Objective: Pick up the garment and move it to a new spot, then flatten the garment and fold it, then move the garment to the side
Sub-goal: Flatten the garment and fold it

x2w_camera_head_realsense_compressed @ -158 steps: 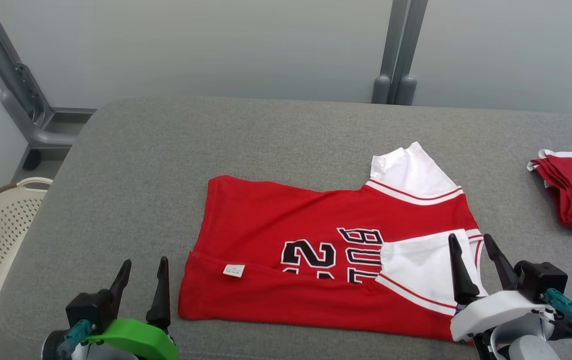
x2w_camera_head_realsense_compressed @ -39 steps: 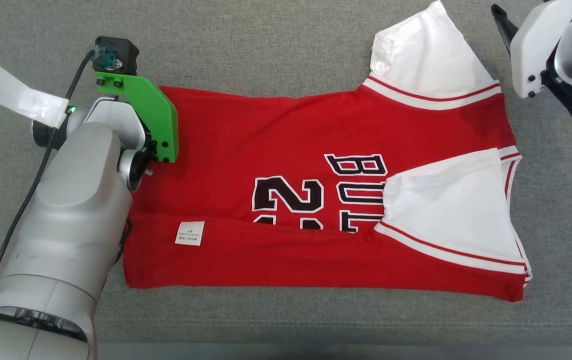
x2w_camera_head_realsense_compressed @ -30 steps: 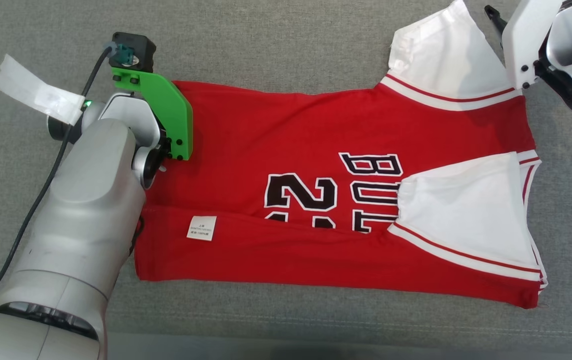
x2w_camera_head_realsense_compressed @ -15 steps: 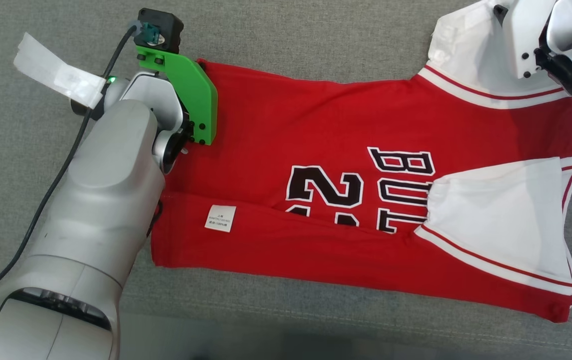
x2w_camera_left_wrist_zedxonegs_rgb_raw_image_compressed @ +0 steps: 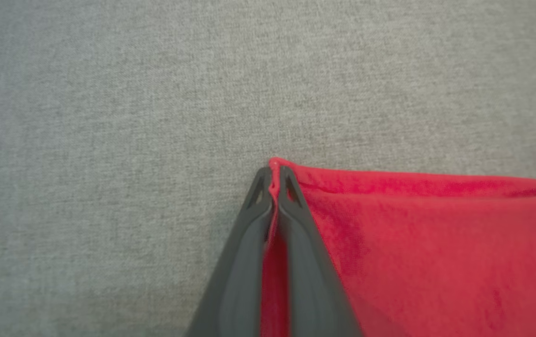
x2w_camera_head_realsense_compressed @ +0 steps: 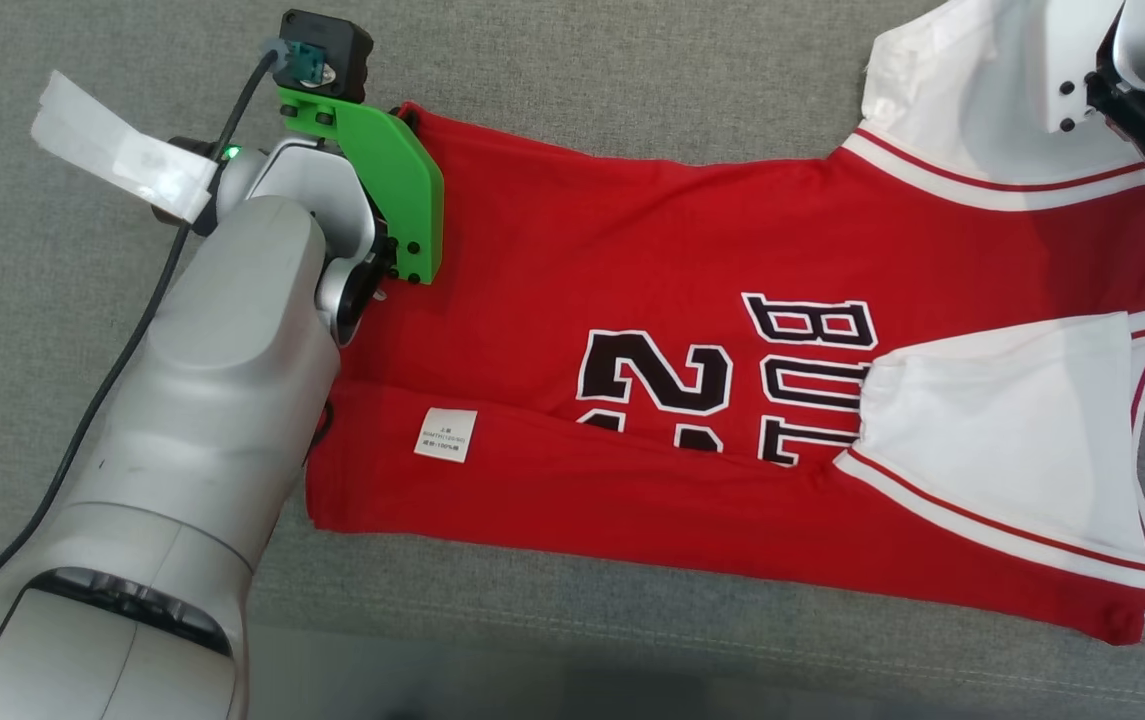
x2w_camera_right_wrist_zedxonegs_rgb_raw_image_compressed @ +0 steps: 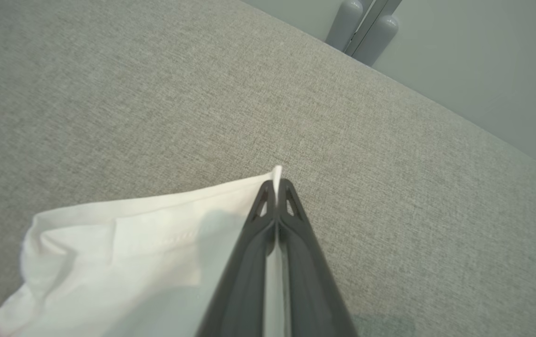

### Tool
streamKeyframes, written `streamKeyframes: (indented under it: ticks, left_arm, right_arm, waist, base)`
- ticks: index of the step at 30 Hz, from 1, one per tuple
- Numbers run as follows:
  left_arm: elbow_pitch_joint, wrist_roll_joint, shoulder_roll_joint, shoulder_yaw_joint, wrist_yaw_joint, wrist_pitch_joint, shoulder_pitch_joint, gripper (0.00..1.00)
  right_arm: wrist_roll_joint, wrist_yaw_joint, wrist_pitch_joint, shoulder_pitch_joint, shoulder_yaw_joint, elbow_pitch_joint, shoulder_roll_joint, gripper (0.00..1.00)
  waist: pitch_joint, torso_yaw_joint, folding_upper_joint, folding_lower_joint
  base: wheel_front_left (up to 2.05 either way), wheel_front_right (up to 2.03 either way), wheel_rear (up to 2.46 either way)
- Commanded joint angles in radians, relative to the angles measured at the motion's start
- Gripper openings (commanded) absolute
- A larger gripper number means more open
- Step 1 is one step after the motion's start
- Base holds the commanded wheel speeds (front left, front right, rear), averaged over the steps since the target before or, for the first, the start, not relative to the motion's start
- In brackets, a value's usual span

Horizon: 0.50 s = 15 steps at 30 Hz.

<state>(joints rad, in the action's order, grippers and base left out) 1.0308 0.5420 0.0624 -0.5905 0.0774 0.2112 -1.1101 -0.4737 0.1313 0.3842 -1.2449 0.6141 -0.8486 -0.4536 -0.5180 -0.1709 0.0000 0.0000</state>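
Head view, and the red jersey (x2w_camera_head_realsense_compressed: 692, 260) lies spread across the grey upholstered cushion (x2w_camera_head_realsense_compressed: 632, 80), black lettering up, with a white care label (x2w_camera_head_realsense_compressed: 447, 434) on the flap folded over its near side. On the left the pale forearm (x2w_camera_head_realsense_compressed: 222, 400) lies right across the jersey's hem end, hiding that edge. The green bracket (x2w_camera_head_realsense_compressed: 392, 190) sits over the far hem corner, a black cable (x2w_camera_head_realsense_compressed: 102, 380) trails down the grey fabric and a white tape tab (x2w_camera_head_realsense_compressed: 117, 160) sticks out. Left wrist view now: the left gripper (x2w_camera_left_wrist_zedxonegs_rgb_raw_image_compressed: 273, 180) is pinched tight on that red corner, cloth showing between the two dark fingers. Right wrist view: the right gripper (x2w_camera_right_wrist_zedxonegs_rgb_raw_image_compressed: 276, 189) is closed just as tight on the tip of the white sleeve (x2w_camera_head_realsense_compressed: 942, 100), a sliver of white poking past the fingertips. The other sleeve (x2w_camera_head_realsense_compressed: 1002, 420) lies folded in over the chest. Room to move? Bare grey cushion beyond both pinched corners and to the left of the arm, though the jersey's near right corner lies close to the cushion's front seam. Past the right gripper the cushion's far edge runs diagonally, with a pale wall (x2w_camera_right_wrist_zedxonegs_rgb_raw_image_compressed: 483, 56) and two grey posts (x2w_camera_right_wrist_zedxonegs_rgb_raw_image_compressed: 366, 28) behind it.
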Motion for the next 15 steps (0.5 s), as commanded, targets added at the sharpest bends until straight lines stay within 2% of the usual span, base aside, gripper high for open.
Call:
streamKeyframes:
  ticks: [1, 6, 14, 15]
  left_arm:
    - [0.011, -0.001, 0.004, -0.005, -0.004, -0.004, 0.015, 0.0]
    - [0.014, -0.002, 0.028, -0.004, -0.008, -0.039, 0.028, 0.0]
    - [-0.027, -0.021, 0.076, -0.022, -0.005, -0.085, 0.065, 0.0]
    - [-0.027, -0.021, 0.076, -0.022, -0.005, -0.085, 0.065, 0.0]
  right_arm:
    - [-0.016, -0.001, -0.014, 0.017, 0.001, 0.01, -0.007, 0.0]
    - [-0.136, -0.001, -0.043, 0.09, 0.015, 0.099, -0.057, 0.0]
    - [-0.323, -0.001, -0.061, 0.255, 0.029, 0.361, -0.228, 0.0]
    - [-0.323, -0.001, -0.061, 0.255, 0.029, 0.361, -0.228, 0.0]
  waist:
    - [0.016, 0.004, 0.0, 0.0]
    - [0.06, 0.017, 0.0, 0.0]
    - [0.133, 0.038, 0.0, 0.0]
    - [0.133, 0.038, 0.0, 0.0]
  base:
    - [0.0, 0.0, 0.0]
    - [0.0, 0.0, 0.0]
    - [0.0, 0.0, 0.0]
    - [0.0, 0.0, 0.0]
